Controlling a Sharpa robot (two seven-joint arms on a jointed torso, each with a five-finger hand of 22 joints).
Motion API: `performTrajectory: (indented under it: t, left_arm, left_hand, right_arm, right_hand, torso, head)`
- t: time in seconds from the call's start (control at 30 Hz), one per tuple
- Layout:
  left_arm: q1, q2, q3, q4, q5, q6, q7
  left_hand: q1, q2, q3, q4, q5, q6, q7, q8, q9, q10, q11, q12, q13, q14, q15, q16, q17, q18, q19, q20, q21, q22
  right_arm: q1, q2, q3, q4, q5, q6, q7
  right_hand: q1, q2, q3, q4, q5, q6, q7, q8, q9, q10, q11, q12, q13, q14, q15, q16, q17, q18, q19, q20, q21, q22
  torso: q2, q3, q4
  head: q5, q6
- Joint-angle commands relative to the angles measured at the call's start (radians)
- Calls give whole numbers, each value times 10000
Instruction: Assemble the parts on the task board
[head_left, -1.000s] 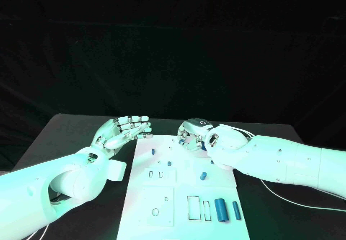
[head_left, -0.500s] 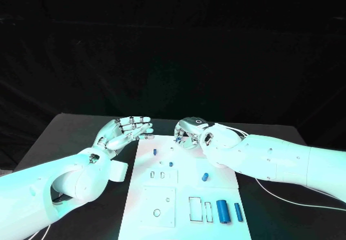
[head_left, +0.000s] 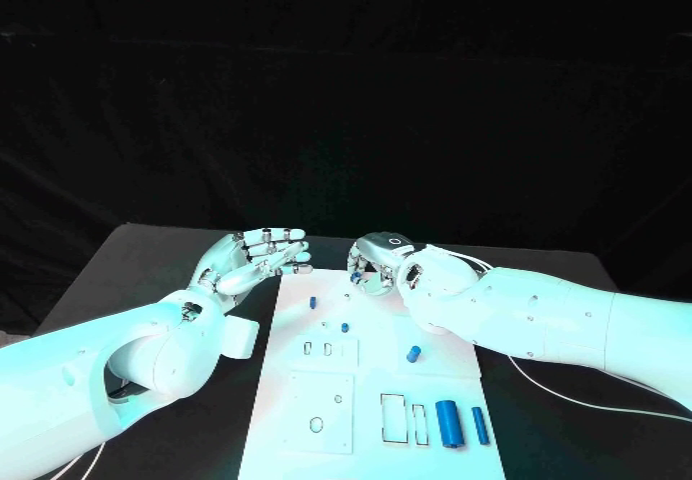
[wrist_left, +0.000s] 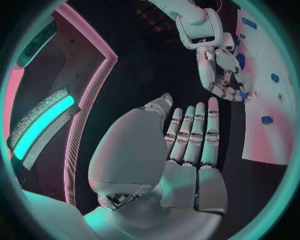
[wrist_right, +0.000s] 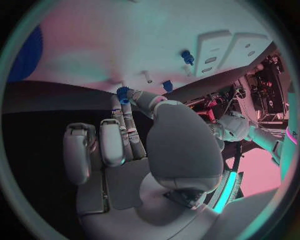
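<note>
Task board (head_left: 368, 400) lies mid-table, running near to far between the two arms. Right hand (head_left: 378, 268) is over its far end, pinching a small blue part (head_left: 353, 275) at its fingertips (wrist_right: 128, 96), other fingers curled. Left hand (head_left: 257, 258) hovers just left of the far end, fingers straight and together, holding nothing. Loose blue parts: two cylinders (head_left: 459, 422) at the near right corner.
</note>
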Motion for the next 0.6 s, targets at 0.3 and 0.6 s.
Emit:
performTrajectory:
  t: [0.3, 0.6]
  left_arm:
    - [97, -9, 9, 70, -11, 66, 41]
    - [106, 0, 9, 88, -11, 80, 23]
  left_hand:
    - [59, -14, 50, 11, 15, 78, 572, -38, -16, 41, 25, -66, -16, 76, -15, 40, 9, 101, 25, -31, 61, 12]
    - [59, -14, 50, 11, 15, 78, 572, -38, -16, 41, 25, -66, -16, 76, -15, 40, 9, 101, 25, -31, 61, 12]
  right_arm:
    - [5, 123, 0, -178, -190, 237, -45]
    - [-7, 190, -5, -296, -176, 423, -24]
  right_hand:
    - [4, 79, 38, -129, -75, -99, 22, 9, 32, 82, -70, 32, 206, 254, -57, 33, -24, -128, -1, 40, -1, 965]
    - [-42, 59, 24, -118, -107, -123, 28, 2, 52, 60, -61, 32, 208, 248, -49, 31, -40, -126, -11, 47, -8, 958]
  torso:
    - [48, -19, 21]
    - [50, -27, 18]
  head:
    - [27, -104]
    - [45, -122]
